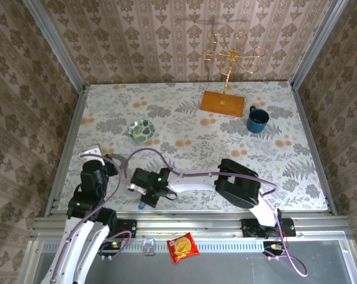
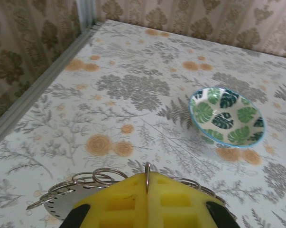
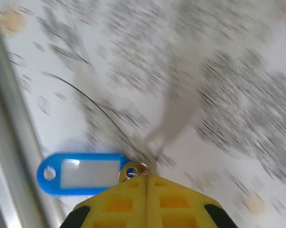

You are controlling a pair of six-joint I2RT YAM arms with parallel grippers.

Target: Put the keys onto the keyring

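Left gripper point(image 2: 147, 177), fingers pressed together, pinches a wire loop of the keyring point(image 2: 67, 203), which spreads toward 9 o'clock. Right gripper point(image 3: 146, 177), likewise closed, nips the ring of the blue key point(image 3: 81, 173), its tag at 9 o'clock.

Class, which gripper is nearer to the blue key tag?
Right. The right gripper is shut on the small ring at the blue key tag's end. The left gripper is apart from the tag, shut on the keyring.
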